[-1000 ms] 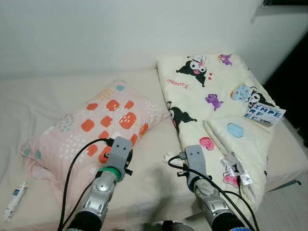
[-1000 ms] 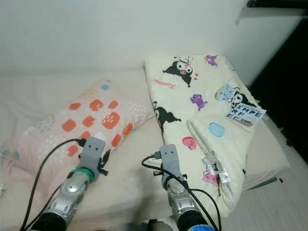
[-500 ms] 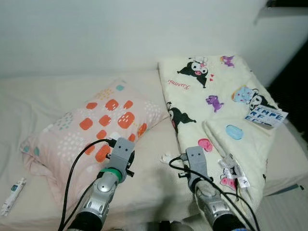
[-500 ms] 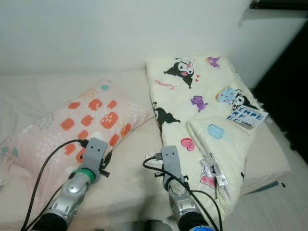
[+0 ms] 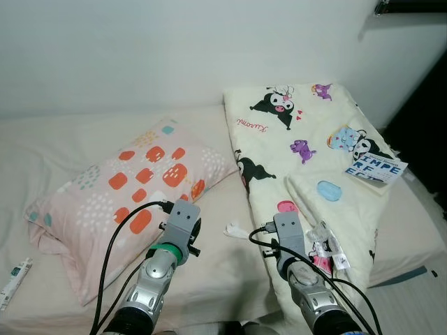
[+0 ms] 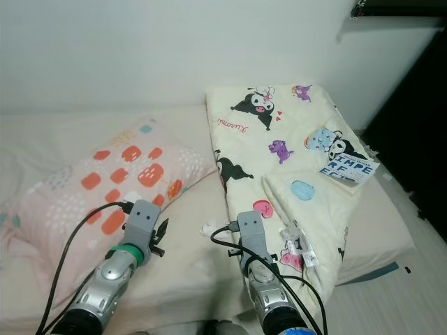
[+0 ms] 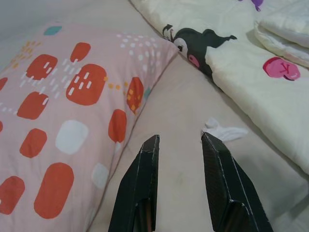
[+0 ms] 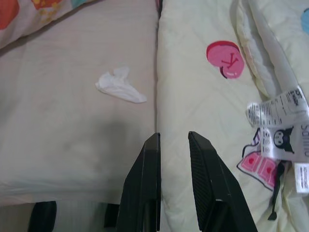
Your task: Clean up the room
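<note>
**One bed, one pillow, one quilt, and small litter on the sheet**

A single wide bed with a plain beige sheet (image 5: 56, 132) stands against a bare white wall (image 5: 174, 49); a dark opening shows at the right edge of the room, and a strip of pale floor lies beyond the bed's right side.

On the bed's right part lies one folded cream quilt printed with black cartoon characters (image 5: 300, 139), with a bunch of white paper tags (image 8: 280, 121) at its near edge. On the left part lies one pink pillow with orange and white patches (image 5: 133, 188), its corner just beside the quilt.

One booklet with bold blue letters (image 5: 375, 168) rests on the quilt's right side. One small white tube (image 5: 14, 278) lies on the sheet near the bed's left edge, well apart from the pillow.

One crumpled white tissue (image 8: 119, 86) lies on the bare sheet between pillow and quilt, just beside the quilt's edge.

The left gripper (image 7: 179, 145) hovers over the sheet near the pillow, fingers parted and holding nothing, the tissue just beyond the fingertips. The right gripper (image 8: 173, 141) hangs over the quilt's edge, fingers a little apart and empty.
</note>
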Robot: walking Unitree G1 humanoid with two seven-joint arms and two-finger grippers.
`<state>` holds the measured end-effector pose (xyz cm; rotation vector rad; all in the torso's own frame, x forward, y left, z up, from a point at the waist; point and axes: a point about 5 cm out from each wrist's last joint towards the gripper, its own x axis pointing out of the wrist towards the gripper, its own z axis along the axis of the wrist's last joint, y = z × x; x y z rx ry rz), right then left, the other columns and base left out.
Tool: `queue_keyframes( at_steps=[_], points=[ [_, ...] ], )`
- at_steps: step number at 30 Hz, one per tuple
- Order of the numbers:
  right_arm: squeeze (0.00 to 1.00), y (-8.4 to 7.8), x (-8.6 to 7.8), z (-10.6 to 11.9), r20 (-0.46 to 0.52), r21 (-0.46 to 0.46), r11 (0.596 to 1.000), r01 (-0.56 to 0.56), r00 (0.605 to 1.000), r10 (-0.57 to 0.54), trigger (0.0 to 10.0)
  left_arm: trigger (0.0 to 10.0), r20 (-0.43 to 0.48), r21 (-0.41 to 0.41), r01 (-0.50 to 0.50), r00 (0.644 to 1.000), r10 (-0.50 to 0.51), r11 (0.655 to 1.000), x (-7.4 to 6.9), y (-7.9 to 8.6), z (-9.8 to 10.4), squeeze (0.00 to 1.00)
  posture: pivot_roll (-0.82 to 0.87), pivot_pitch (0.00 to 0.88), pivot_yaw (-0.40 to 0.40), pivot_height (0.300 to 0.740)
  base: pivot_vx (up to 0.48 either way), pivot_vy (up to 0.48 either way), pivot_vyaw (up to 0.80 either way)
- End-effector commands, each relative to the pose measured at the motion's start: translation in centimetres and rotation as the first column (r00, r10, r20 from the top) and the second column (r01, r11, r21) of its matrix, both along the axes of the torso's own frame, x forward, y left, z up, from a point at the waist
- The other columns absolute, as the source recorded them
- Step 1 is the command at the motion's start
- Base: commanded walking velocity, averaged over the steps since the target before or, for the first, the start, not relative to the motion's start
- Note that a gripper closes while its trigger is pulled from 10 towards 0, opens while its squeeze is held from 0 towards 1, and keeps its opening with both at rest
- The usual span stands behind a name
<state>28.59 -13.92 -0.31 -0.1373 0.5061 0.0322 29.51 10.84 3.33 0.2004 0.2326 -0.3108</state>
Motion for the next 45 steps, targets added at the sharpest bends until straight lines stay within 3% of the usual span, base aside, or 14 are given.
queue_keyframes(
  at_steps=[1,45],
  points=[
    [0.00,-0.15,-0.46,-0.50,-0.023,0.007,1.000,0.011,1.000,-0.011,10.0,10.0,-0.034,0.005,-0.003,0.999,0.003,1.000,-0.42,0.19,-0.67,0.00,-0.03,0.092,0.002,0.740,0.000,0.000,0.00],
    [0.00,0.23,-0.41,-0.47,-0.020,0.000,1.000,-0.006,1.000,0.006,10.0,10.0,-0.036,0.026,0.004,0.999,-0.003,1.000,-0.46,0.31,-0.80,0.00,-0.02,0.080,0.006,0.740,0.000,0.000,0.00]
  ],
)
